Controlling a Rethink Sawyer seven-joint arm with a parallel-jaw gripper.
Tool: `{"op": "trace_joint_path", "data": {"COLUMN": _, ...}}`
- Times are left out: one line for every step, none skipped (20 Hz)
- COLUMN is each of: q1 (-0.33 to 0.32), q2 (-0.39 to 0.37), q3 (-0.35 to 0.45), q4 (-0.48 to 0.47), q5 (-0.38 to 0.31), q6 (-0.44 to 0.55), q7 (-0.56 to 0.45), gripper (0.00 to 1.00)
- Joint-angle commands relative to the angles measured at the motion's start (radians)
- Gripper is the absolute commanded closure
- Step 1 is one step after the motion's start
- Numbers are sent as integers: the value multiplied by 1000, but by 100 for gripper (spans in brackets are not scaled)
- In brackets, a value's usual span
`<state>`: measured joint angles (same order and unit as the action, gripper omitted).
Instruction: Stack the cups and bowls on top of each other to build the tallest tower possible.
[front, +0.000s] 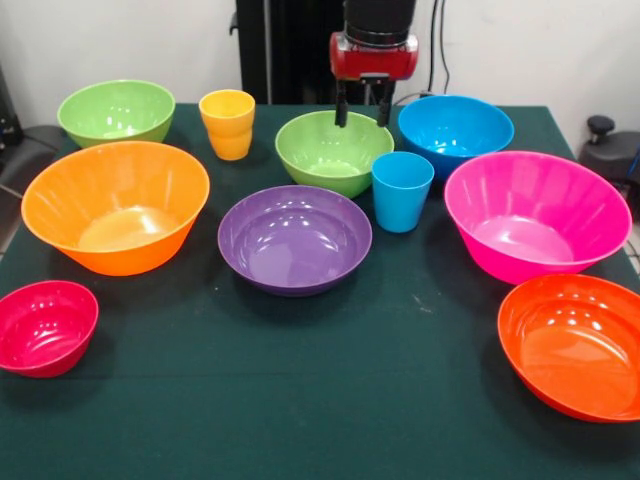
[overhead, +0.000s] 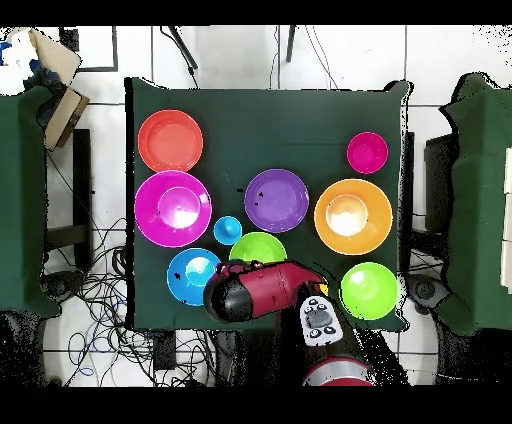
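Here the red and black gripper (front: 362, 112) hangs with its two fingers apart, holding nothing, over the far rim of the glossy green plastic bowl (front: 333, 151). Nothing is stacked. The light blue plastic cup (front: 402, 190) stands just beside this bowl, and the yellow-orange stepped cup (front: 228, 123) stands apart on the dark green table (front: 330, 390).

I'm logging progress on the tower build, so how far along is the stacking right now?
Nothing is stacked yet: each piece sits alone on the green table. The open gripper hangs empty over the glossy green plastic bowl at the back, beside the light blue plastic cup. The whole tower remains to build.
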<state>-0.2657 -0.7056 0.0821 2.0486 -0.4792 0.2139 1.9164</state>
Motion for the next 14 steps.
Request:
{"op": "trace_joint_path", "data": {"q1": 14, "q2": -21, "q3": 88, "q4": -40, "q5": 50, "q6": 152, "q7": 27, "gripper": 0}}
{"op": "trace_joint_path", "data": {"q1": 11, "q2": -15, "q3": 91, "q4": -44, "q5": 49, "q6": 151, "q7": 25, "gripper": 0}}
{"op": "trace_joint_path", "data": {"q1": 8, "q2": -8, "q3": 95, "q4": -48, "q5": 48, "q6": 150, "q7": 23, "gripper": 0}}
{"op": "trace_joint_path", "data": {"q1": 8, "q2": -6, "q3": 95, "q4": -48, "q5": 47, "q6": 147, "q7": 25, "gripper": 0}}
{"op": "trace_joint_path", "data": {"q1": 6, "q2": -4, "q3": 97, "q4": -53, "q5": 49, "q6": 151, "q7": 22, "gripper": 0}}
{"op": "trace_joint_path", "data": {"q1": 6, "q2": -7, "q3": 98, "q4": -52, "q5": 51, "q6": 154, "q7": 22, "gripper": 0}}
{"op": "trace_joint_path", "data": {"q1": 6, "q2": -11, "q3": 99, "q4": -52, "q5": 53, "q6": 161, "q7": 20, "gripper": 0}}
{"op": "trace_joint_path", "data": {"q1": 8, "q2": -16, "q3": 96, "q4": -50, "q5": 56, "q6": 164, "q7": 23, "gripper": 0}}
{"op": "trace_joint_path", "data": {"q1": 10, "q2": -20, "q3": 93, "q4": -53, "q5": 58, "q6": 170, "q7": 25, "gripper": 0}}
{"op": "trace_joint_path", "data": {"q1": 10, "q2": -22, "q3": 89, "q4": -54, "q5": 62, "q6": 174, "q7": 31, "gripper": 0}}
{"op": "trace_joint_path", "data": {"q1": 12, "q2": -24, "q3": 83, "q4": -57, "q5": 65, "q6": 172, "q7": 39, "gripper": 0}}
{"op": "trace_joint_path", "data": {"q1": 11, "q2": -24, "q3": 85, "q4": -60, "q5": 64, "q6": 174, "q7": 37, "gripper": 0}}
{"op": "trace_joint_path", "data": {"q1": 9, "q2": -22, "q3": 86, "q4": -59, "q5": 61, "q6": 172, "q7": 36, "gripper": 0}}
{"op": "trace_joint_path", "data": {"q1": 9, "q2": -23, "q3": 85, "q4": -59, "q5": 60, "q6": 173, "q7": 35, "gripper": 0}}
